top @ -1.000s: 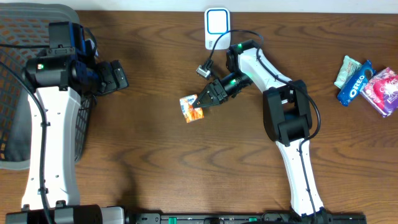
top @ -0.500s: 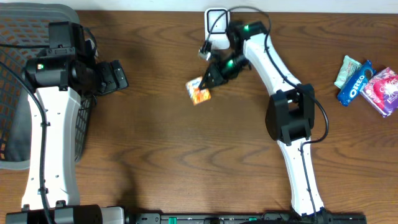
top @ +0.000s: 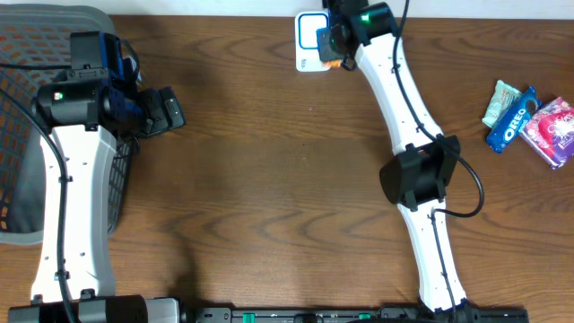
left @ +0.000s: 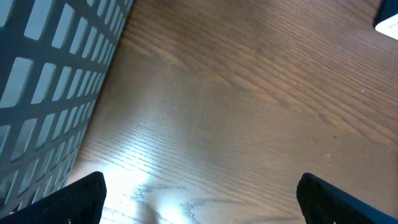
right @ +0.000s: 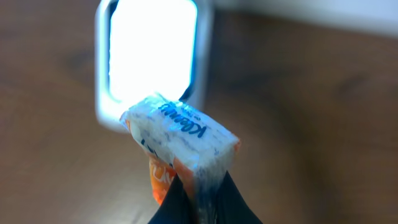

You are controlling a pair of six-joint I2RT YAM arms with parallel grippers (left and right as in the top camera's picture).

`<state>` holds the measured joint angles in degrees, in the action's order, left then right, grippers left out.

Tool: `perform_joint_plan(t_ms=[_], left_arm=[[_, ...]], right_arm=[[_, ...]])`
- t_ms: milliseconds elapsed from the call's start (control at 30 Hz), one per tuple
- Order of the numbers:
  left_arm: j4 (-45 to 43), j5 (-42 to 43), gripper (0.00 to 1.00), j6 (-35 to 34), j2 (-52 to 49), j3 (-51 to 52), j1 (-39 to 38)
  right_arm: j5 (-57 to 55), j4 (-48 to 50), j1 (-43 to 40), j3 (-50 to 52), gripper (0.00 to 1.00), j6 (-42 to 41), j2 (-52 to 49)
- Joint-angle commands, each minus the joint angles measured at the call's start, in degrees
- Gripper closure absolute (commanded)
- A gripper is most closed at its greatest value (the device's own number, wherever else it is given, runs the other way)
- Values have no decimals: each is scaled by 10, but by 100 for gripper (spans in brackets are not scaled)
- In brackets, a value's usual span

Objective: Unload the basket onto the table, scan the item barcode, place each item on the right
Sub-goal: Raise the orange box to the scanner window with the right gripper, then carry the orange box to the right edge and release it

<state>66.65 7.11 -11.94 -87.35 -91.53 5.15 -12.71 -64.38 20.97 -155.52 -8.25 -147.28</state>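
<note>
We see right gripper (right: 198,198) clamped on small white-and-orange soft tissue packet (right: 180,146), dark fingers (right: 171,202) pinching its lower edge. Packet sticks out past fingertips, tilted, white printed face toward wrist camera. Just beyond packet: white rounded-rectangle scanner (right: 152,53), window glowing bright; whether packet touches it, we cannot tell. Left gripper (left: 200,202): jaws wide apart, held over brown wooden table (left: 249,112), grey mesh basket (left: 50,81) close beside it.
</note>
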Motion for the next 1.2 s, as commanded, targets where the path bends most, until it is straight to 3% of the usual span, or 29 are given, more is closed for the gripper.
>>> perform_joint_plan(t_ms=[0,367,600,900,1167], left_arm=[[2,-5,2,3,0,-1,2],[2,-5,2,3,0,-1,2],[2,-5,2,3,0,-1,2],[2,-5,2,3,0,-1,2],[2,-5,2,3,0,-1,2]], right_arm=[[-193,46,28,-7,99,56,0],[-212,193,43,61,99,83,-2],[-212,187,42,61,99,33,7],[-212,64,-49,59,99,-83,73],[-212,-122,-185,60,99,-100,86]])
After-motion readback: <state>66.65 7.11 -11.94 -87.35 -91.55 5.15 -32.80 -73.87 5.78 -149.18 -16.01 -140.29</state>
